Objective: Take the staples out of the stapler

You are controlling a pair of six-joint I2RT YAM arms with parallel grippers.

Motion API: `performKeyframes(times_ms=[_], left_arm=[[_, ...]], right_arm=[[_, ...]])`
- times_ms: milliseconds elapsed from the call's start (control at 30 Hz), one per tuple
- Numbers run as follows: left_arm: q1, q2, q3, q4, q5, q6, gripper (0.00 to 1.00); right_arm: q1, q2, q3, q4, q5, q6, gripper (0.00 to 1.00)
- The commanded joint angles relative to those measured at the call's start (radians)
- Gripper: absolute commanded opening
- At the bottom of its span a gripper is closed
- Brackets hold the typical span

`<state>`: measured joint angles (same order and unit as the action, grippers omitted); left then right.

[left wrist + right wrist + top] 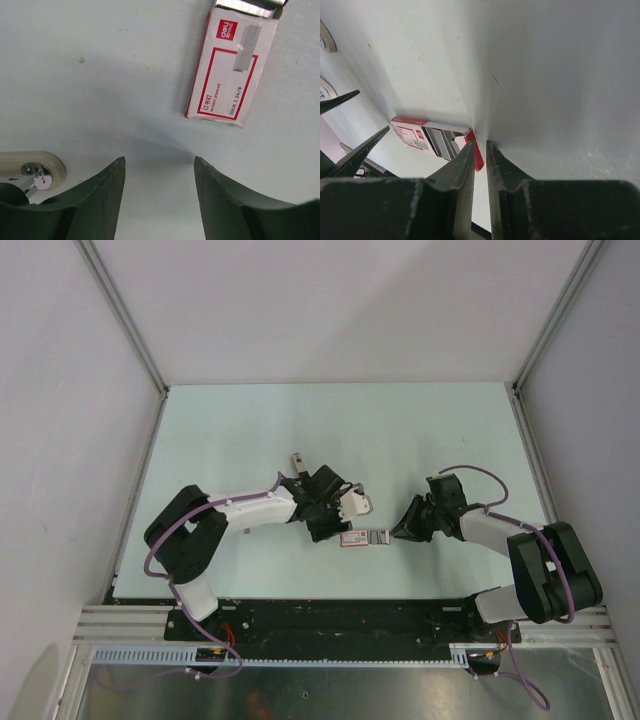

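- Progress looks slight, as I judge it; the stapler is opened, its two arms spread apart, but no view shows a strip drawn out of it; only its two pale rounded ends, one with a bright rivet, show, lying on the table near the red-and-white box, apart from it, on the box's side away from the arm bases; I cannot pick out its dark body from the left arm above it
- Left gripper hangs over the table just short of the box, fingers spread wide with nothing between them; one of the stapler's pale ends lies just beside one finger, and I cannot tell whether it touches
- Right gripper is at the box's other end, the open one, and is closed down to a narrow slit; the red end flap of the box sits between its tips, so it appears to have the flap pinched
- Staples show as a silvery row in the box's open end; whether any of them came from the stapler cannot be told
- Remaining work, in my judgement, is nearly all of it: take hold of the stapler, bring the strip out; only the right gripper is occupied at the box and neither has the stapler in hand
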<state>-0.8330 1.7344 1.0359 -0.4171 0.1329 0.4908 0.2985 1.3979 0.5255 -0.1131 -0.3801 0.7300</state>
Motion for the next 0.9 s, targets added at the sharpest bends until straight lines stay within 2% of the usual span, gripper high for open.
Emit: performKeyframes(times_ms=[0, 633, 867], left_arm=[[-0.009, 0.006, 0.035, 0.036, -0.012, 0.023, 0.62], [-0.013, 0.015, 0.038, 0.039, -0.014, 0.017, 0.61], [-0.016, 0.029, 0.053, 0.039, -0.016, 0.018, 0.61]], right_arm=[[-0.026, -0.011, -0.019, 0.018, -0.004, 0.006, 0.20], [-0.050, -0.054, -0.071, 0.087, -0.090, 0.047, 0.28], [-0.049, -0.050, -0.074, 0.101, -0.097, 0.051, 0.27]])
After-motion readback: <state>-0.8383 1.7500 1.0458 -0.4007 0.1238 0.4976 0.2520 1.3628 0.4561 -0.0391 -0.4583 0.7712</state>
